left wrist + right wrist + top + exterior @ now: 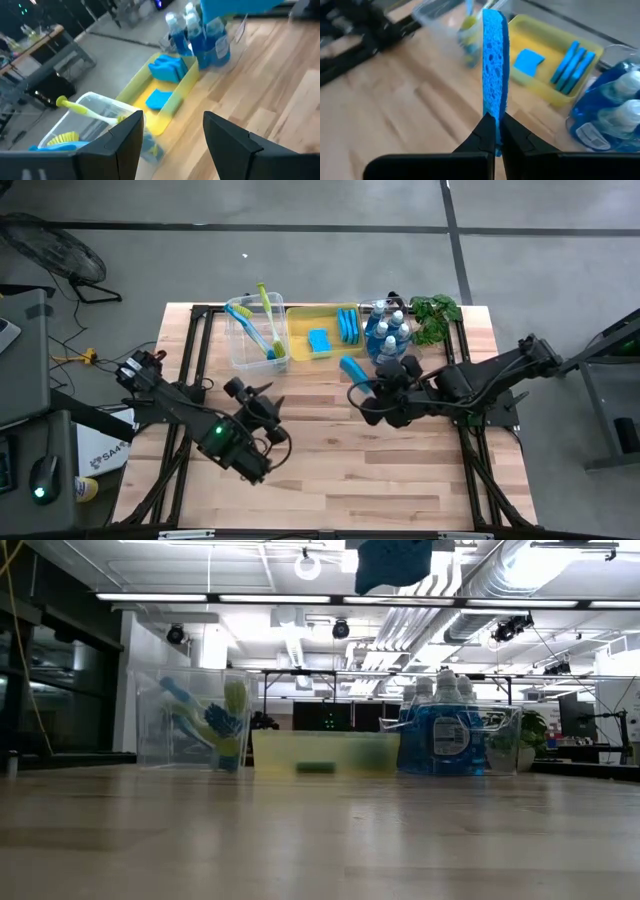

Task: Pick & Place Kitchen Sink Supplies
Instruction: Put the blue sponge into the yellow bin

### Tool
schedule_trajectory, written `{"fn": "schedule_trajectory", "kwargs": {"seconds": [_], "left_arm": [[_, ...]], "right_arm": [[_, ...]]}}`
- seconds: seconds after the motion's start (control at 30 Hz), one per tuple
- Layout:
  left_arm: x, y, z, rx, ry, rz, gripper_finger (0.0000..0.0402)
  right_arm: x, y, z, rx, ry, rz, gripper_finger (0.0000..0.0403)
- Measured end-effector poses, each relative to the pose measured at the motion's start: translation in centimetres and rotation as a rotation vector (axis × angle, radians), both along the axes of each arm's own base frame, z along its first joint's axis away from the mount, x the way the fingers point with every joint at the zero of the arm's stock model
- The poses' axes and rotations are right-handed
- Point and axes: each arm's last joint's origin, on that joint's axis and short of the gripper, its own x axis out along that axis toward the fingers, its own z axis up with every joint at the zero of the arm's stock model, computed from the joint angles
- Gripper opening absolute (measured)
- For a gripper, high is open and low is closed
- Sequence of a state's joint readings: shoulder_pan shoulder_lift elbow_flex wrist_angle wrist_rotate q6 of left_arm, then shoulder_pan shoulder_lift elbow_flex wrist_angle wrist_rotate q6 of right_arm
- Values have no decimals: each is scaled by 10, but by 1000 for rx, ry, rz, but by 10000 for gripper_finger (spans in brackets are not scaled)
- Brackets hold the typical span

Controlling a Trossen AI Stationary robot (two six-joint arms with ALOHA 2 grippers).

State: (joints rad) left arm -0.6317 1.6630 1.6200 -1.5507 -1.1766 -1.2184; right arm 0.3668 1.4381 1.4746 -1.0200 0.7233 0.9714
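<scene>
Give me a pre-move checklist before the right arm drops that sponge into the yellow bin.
1. Right gripper shut on the sponge: ok, the pads pinch its lower edge and it stands on edge above them.
2. Sponge lifted off the table: ok, the low view shows it hanging high above the tabletop.
3. Room in the yellow bin: ok, one sponge lies flat and others stand at one end, with bare floor between.
4. Left gripper out of the way: ok, open and empty, in front of the clear brush bin.
5. Soap bottles upright beside the yellow bin: ok.
6. Sponge lined up over the bin: not ok, it hangs short of it.
</scene>
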Motion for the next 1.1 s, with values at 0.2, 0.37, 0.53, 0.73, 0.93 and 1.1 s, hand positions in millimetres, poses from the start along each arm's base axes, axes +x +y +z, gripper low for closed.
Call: {"fn": "schedule_trajectory", "kwargs": {"seconds": [0.2, 0.37, 0.53, 0.73, 0.93, 1.1], "left_arm": [[-24, 6, -24, -16, -113, 44, 200], [-68, 25, -37, -98, -323, 58, 200], [-106, 46, -45, -201, -449, 11, 200], [-136, 63, -55, -319, -538, -83, 200], [-155, 72, -53, -433, -540, -251, 200], [-164, 80, -40, -514, -512, -483, 200]], "right_arm": [[14, -16, -3, -13, -59, -115, 1], [38, -37, -8, -3, -83, -127, 1], [60, -65, -12, 38, -125, -132, 0], [76, -102, -17, 70, -172, -166, 0], [90, -134, -29, 90, -186, -192, 0], [97, -154, -40, 104, -177, -234, 0]]}}
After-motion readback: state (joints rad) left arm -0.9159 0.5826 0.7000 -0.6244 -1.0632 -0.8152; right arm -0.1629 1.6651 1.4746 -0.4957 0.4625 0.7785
